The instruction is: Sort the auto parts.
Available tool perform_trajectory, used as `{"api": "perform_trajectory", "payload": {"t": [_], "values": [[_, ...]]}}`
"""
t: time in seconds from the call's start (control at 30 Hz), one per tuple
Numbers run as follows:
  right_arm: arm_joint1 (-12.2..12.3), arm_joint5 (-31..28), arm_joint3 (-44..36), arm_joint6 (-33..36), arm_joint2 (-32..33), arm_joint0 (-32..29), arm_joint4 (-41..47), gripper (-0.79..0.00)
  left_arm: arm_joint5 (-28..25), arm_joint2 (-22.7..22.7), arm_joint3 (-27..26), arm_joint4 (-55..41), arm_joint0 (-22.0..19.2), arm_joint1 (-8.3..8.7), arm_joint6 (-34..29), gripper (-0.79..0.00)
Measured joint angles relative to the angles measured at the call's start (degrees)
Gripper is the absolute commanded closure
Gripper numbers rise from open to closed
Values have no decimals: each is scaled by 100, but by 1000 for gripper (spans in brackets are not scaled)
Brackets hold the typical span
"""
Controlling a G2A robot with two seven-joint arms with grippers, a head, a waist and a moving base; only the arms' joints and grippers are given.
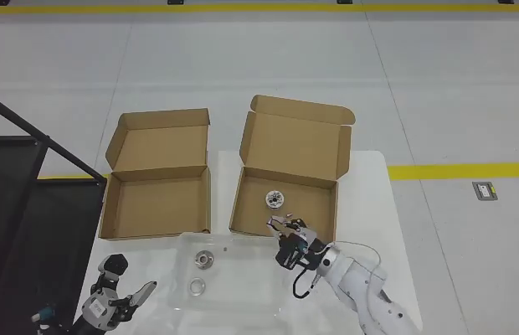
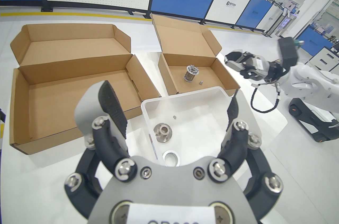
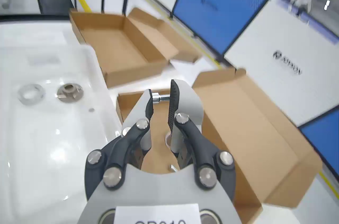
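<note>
- Bolt [image 3: 159, 98] is pinched crosswise between the narrowed fingertips of the right gripper [image 3: 162, 98], over the near wall of the right box [image 3: 264, 129];
- toothed part [image 2: 191, 72] and small screw [image 2: 200, 82] are seen inside that box, beyond the gripper;
- left gripper [image 2: 169, 95] is spread wide; flanged hub [image 2: 163, 131] and ring [image 2: 171, 158] are seen in the clear tray [image 2: 185, 94] just ahead of it.

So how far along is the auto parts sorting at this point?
Done: a cage-like gear part and a small screw lie in the right box. In hand: the right claw is shut on a bolt, over that box's near edge. Left: a flanged hub and a ring sit in the white tray, with the open left claw nearby.
</note>
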Motion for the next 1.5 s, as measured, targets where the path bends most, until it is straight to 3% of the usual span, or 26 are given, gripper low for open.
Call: {"api": "perform_trajectory", "payload": {"t": [0.07, 0.17, 0.33, 0.77, 0.8, 0.87, 0.9, 1.03, 1.3, 1.37, 1.5], "values": [[-23, -31, 181, 899, 72, 160, 223, 0, 0, 0, 0, 0, 0, 0, 0, -785], [-40, -210, 614, 1566, 157, 390, 612, 0, 0, 0, 0, 0, 0, 0, 0, -785], [-27, -405, 1292, 1189, 206, 661, 733, 0, 0, 0, 0, 0, 0, 0, 0, -785], [-127, -667, 2443, 1708, -39, 1489, 1092, 0, 0, 0, 0, 0, 0, 0, 0, -785], [-139, -679, 2505, 1743, -68, 1540, 1120, -18, 0, 0, 0, 0, 0, 0, 0, -785], [-163, -688, 2627, 1813, -131, 1638, 1175, -194, 0, 0, 0, 0, 0, 0, 0, -785], [-172, -682, 2667, 1827, -154, 1671, 1191, -212, 0, 0, 0, 0, 0, 0, 0, -785], [-195, -624, 2791, 1750, -236, 1751, 1219, -283, 0, 0, 0, 0, 0, 0, 0, -785], [-172, -221, 2637, 1384, -213, 1607, 1136, -249, 0, 0, 0, 0, 0, 0, 0, -785], [-135, -134, 2422, 1122, -154, 1452, 1075, -311, 0, 0, 0, 0, 0, 0, 0, -785], [-22, -47, 1806, 365, 13, 1001, 825, -336, 1, 0, -1, 0, -1, 0, -1, -785]]}}
